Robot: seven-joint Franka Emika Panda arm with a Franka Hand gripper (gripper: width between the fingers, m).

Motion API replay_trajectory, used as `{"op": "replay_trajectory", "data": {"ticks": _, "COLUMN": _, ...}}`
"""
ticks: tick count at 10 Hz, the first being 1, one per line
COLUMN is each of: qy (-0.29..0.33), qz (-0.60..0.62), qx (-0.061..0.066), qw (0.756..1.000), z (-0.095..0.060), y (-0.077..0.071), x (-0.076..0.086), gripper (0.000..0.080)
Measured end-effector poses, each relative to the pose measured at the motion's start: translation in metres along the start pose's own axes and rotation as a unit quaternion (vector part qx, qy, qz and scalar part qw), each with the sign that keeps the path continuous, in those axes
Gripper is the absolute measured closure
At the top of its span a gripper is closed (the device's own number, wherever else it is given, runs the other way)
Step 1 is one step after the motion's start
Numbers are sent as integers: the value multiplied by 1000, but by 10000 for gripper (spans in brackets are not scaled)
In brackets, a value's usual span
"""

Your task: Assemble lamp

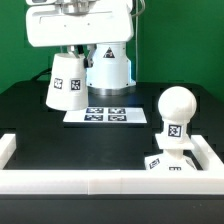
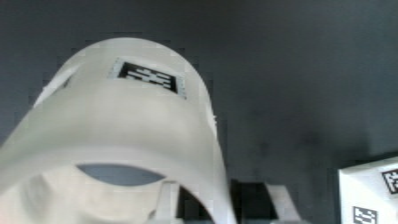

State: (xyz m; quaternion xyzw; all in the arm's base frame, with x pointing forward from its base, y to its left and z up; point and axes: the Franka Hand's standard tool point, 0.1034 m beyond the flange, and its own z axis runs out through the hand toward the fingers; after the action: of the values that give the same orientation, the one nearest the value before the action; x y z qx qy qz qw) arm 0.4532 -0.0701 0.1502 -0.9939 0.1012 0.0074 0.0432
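Note:
My gripper (image 1: 72,52) is shut on the rim wall of the white tapered shade (image 1: 67,82), one finger inside and one outside. It holds the shade tilted above the black table at the exterior view's left. In the wrist view the shade (image 2: 125,120) fills the left and lower left of the frame, its tag facing the camera, with my gripper (image 2: 222,205) on its wall. The round bulb (image 1: 176,106) stands upright on the low square base (image 1: 163,163) at the front right, well away from my gripper.
The marker board (image 1: 108,116) lies flat mid-table, and its corner shows in the wrist view (image 2: 375,186). A white wall (image 1: 70,182) runs along the front edge and up both sides. The arm's white pedestal (image 1: 108,68) stands behind the shade.

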Motion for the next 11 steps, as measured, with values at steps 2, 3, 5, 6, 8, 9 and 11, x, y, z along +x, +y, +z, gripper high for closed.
{"op": "replay_trajectory", "data": {"ticks": 2, "qy": -1, "qz": 0, "qx": 0, "qw": 1000, "z": 1, "y": 0, "x": 0, "gripper": 755}}
{"op": "replay_trajectory", "data": {"ticks": 3, "qy": -1, "qz": 1, "qx": 0, "qw": 1000, "z": 0, "y": -2, "x": 0, "gripper": 755}}
{"op": "replay_trajectory", "data": {"ticks": 5, "qy": -3, "qz": -5, "qx": 26, "qw": 1000, "z": -19, "y": -45, "x": 18, "gripper": 755}}
{"op": "replay_trajectory", "data": {"ticks": 6, "qy": -2, "qz": -4, "qx": 30, "qw": 1000, "z": -25, "y": -58, "x": 26, "gripper": 755}}
{"op": "replay_trajectory", "data": {"ticks": 8, "qy": 11, "qz": 5, "qx": 39, "qw": 999, "z": -43, "y": -95, "x": 43, "gripper": 755}}
{"op": "replay_trajectory", "data": {"ticks": 9, "qy": 11, "qz": 22, "qx": 42, "qw": 999, "z": -51, "y": -118, "x": 53, "gripper": 755}}
{"op": "replay_trajectory", "data": {"ticks": 11, "qy": 9, "qz": 42, "qx": 43, "qw": 998, "z": -58, "y": -143, "x": 67, "gripper": 755}}
